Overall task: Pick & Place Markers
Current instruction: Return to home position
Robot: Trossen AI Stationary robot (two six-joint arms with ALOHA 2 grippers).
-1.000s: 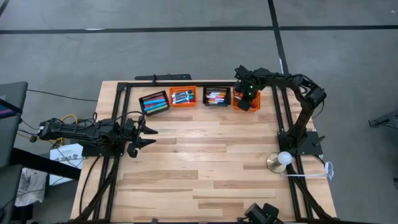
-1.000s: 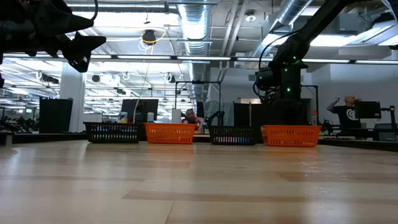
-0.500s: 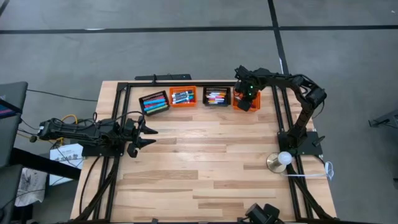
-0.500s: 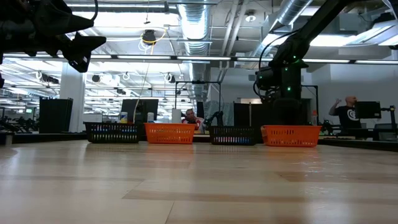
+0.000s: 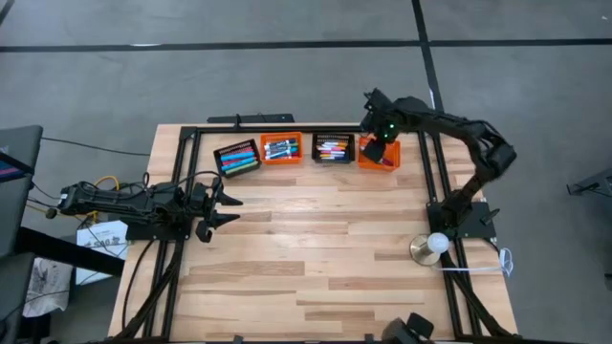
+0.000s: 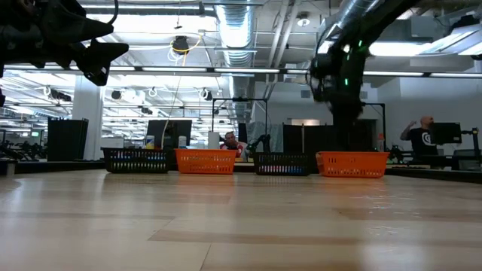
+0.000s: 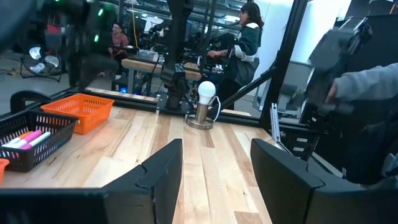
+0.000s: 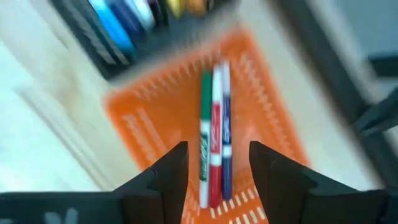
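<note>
High view shows the right gripper [image 5: 377, 136] lifted clear of the right orange bin [image 5: 381, 159]. A second ago it sat low over that bin and hid most of it, and the arm's elbow has swung out toward the right edge of the table [image 5: 316, 258]. In the right wrist view its jaws stand fairly wide with nothing between them. Below them three markers [image 8: 216, 140], green, red and blue, lie side by side along the bin's floor, touching. By my reading the last drop is done and this arm is only pulling back to rest. The other markers sit in the three baskets [image 5: 281, 150] to the left of that bin, and I see none loose on the wood, so little or nothing seems left to place. The left gripper [image 5: 232, 208] hangs at the left side above the table, jaws wide and empty. All four containers stand in a row along the far edge, just in front of a black rail [image 5: 251, 119], so the tight spot is right there. A straight rise before turning would keep the fingers off the bin's rim. The middle and near half of the table give plenty of room. The one thing to mind is the lamp [image 5: 437, 245] beside the right arm's base.
</note>
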